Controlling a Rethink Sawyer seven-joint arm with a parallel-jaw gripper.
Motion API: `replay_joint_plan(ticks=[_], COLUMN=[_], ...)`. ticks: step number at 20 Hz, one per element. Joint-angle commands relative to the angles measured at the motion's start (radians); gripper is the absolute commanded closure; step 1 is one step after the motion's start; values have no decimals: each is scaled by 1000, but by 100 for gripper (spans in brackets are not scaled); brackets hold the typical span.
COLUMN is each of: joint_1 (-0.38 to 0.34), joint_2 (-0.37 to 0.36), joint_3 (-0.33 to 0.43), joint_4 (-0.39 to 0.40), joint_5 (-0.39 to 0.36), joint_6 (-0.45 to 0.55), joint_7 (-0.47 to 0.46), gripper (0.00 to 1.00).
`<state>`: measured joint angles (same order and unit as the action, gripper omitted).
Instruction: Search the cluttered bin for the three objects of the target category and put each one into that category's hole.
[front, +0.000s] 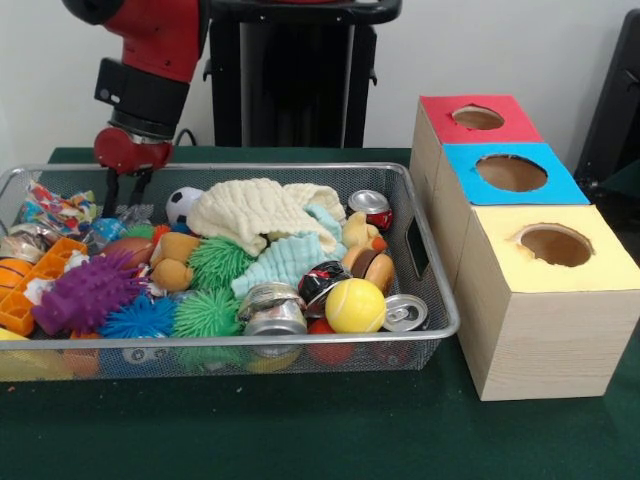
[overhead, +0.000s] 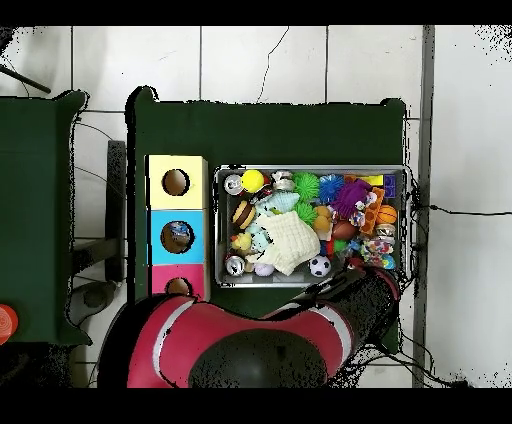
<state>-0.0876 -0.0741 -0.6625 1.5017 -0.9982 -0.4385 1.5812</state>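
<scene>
Tool (front: 127, 188) open | inside wire bin (front: 428, 262) | above candy bags (front: 58, 211)

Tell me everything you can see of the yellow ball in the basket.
The yellow ball is round, smooth and looks like rubber or foam, with a faint curved seam like a tennis ball's. It lies on top of the clutter near the basket's front right corner, whole and unheld. A crushed silver can lies on its left, another can on its right, and a dark wrapper behind it.
</scene>
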Motion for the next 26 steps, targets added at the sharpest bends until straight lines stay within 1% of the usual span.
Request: replay_joint_plan(ticks=[1,5,11,14,15,17,21,24,25,26], joint_1=[13,21,31,54,62,66,58,48,40,34], joint_2=[46,47,34,21,2,-12,-13,-27,-38,-46], joint_3=[128,115,108,92,91,96,108,129,145,157], joint_4=[33,34,38,49,58,59,53,52,51,51], joint_5=[128,151,153,156,142,115,98,62,27,5], joint_6=[-198,-209,-214,-193,-179,-157,-163,-173,-170,-164], joint_7=[-71,-76,-63,-55,-36,-11,-11,8,35,52], gripper=[0,0,0,0,0,0,0,0,0,100])
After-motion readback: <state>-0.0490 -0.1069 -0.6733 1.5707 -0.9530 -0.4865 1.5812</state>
